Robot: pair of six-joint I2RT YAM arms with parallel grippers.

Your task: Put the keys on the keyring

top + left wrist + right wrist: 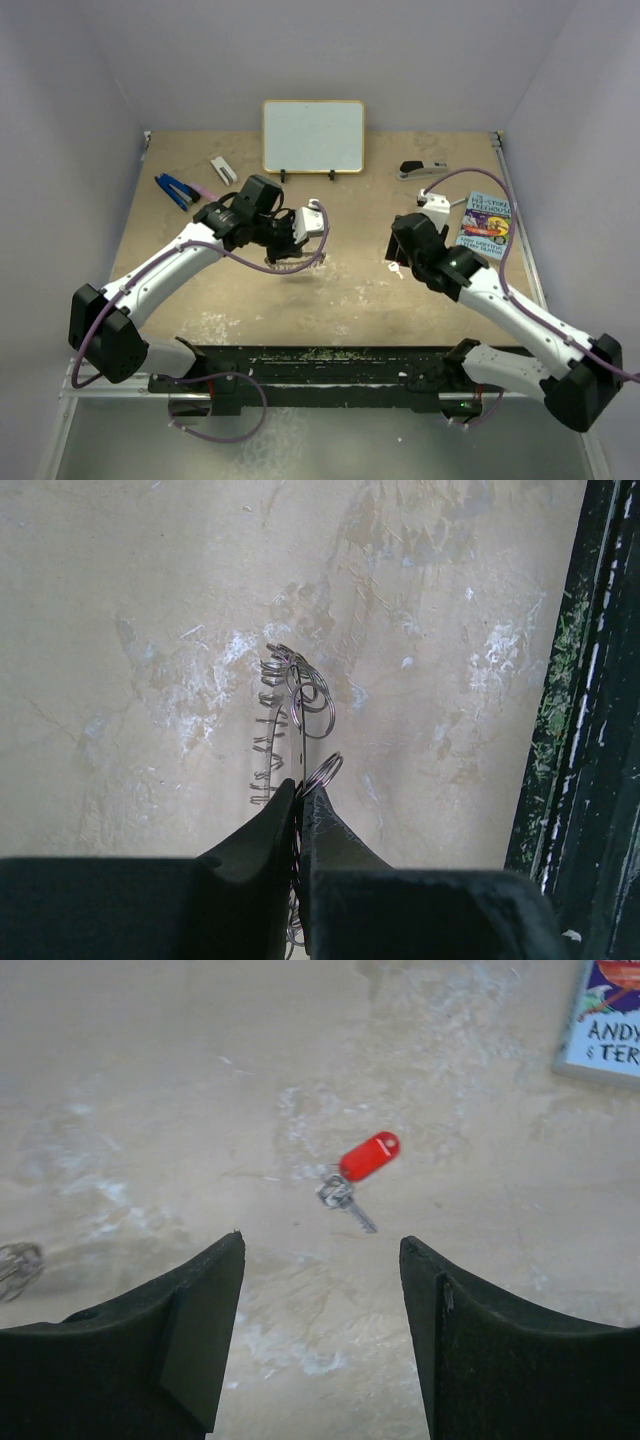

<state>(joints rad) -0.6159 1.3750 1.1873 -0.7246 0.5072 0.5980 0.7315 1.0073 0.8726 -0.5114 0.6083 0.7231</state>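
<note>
Over the surface [350, 300], my left claw [299, 798] is clamped on the keyring [296, 705], edge-on; right claw [320, 1260] gapes above the key [366, 1158] lying flat. I'd drop straight, straddle the red tag, pinch squarely so the blade stays free for threading.

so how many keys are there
1: a silver key with a red tag on the table ahead of the open right fingers. None shows on the keyring pinched in the left fingers, though part is hidden.
</note>
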